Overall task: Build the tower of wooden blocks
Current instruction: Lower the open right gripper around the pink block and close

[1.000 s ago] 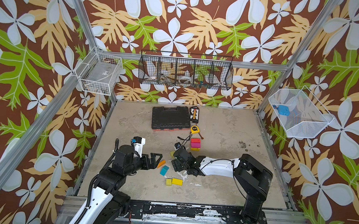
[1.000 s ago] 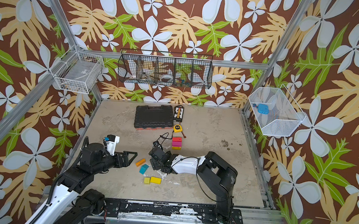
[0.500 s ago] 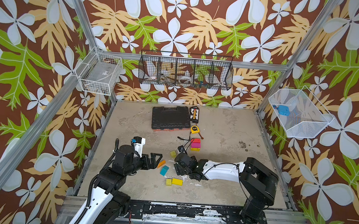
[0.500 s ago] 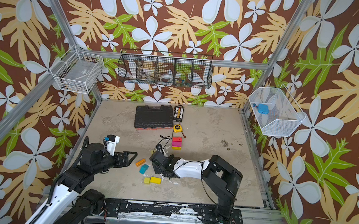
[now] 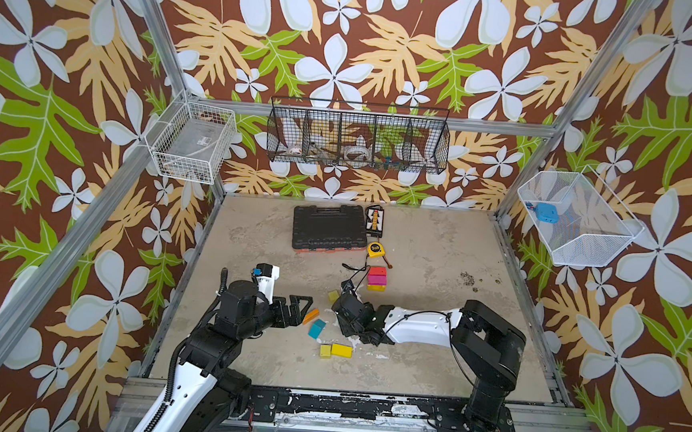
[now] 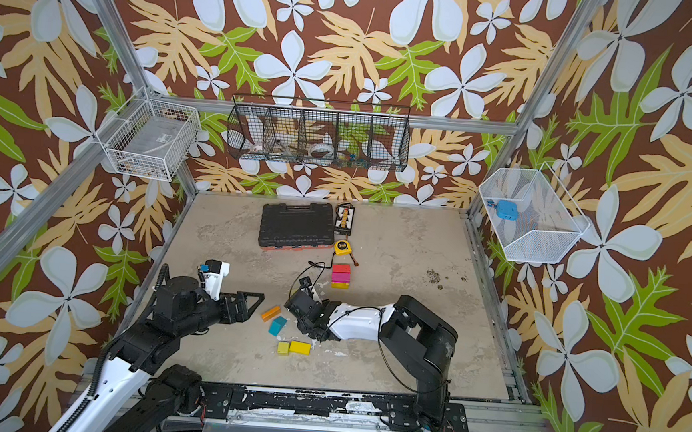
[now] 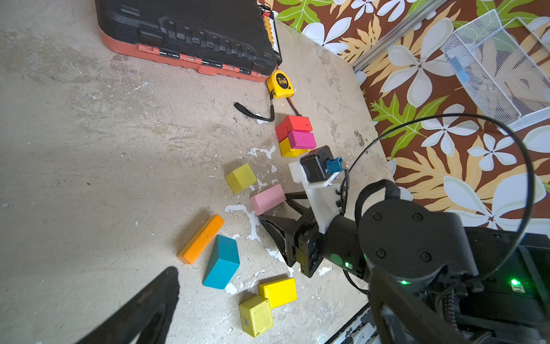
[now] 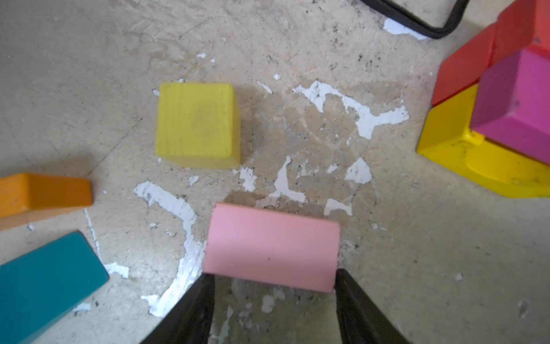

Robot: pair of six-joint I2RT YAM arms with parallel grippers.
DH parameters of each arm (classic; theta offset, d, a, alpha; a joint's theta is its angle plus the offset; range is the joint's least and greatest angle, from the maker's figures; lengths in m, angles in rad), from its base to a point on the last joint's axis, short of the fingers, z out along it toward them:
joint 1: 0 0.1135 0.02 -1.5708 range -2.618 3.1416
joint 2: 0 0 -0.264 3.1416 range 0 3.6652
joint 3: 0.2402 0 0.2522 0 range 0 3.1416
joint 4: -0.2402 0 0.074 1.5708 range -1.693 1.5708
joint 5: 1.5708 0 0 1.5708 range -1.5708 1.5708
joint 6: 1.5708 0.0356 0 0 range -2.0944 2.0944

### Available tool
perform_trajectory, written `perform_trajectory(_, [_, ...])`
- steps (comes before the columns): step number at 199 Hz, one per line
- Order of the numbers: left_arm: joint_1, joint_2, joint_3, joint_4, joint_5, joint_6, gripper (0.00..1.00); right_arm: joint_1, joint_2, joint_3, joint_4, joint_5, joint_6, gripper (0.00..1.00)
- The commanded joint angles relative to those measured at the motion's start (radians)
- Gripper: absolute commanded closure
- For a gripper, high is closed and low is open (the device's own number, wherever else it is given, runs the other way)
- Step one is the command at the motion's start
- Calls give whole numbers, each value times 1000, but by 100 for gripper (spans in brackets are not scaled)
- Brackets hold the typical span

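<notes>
Your right tool (image 8: 273,280) flanks the pink block (image 8: 270,247) at its ends, though I cannot tell whether it pinches; your left tool (image 5: 301,310) hangs fully released.

The right arm (image 5: 420,328) is lying low and stretched far out, its wrist tipping the right gripper (image 8: 272,274) down at the pink block (image 8: 272,247). Its jaws are standing partly apart, one tip at each end of that block. The left arm (image 5: 200,361) is rising and bending forward at the elbow. It is holding the left gripper (image 5: 301,312) level near the pink block, opposite the right arm, jaws spread wide.
</notes>
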Motion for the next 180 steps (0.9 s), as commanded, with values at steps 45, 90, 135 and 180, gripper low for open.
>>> perform_trajectory(45, [0,2,-1,23,-8,2,0,-4,8,-7,-17,-8,-6,30])
perform_trajectory(90, [0,-2,-2,23,-8,2,0,-88,47,-5,-2,-58,6,36])
perform_trajectory(135, [-1,3,-2,24,-3,3,0,-111,47,-14,1,-59,-3,36])
perform_trajectory(180, [0,5,-2,23,-2,4,0,-107,39,-4,-23,-49,-4,44])
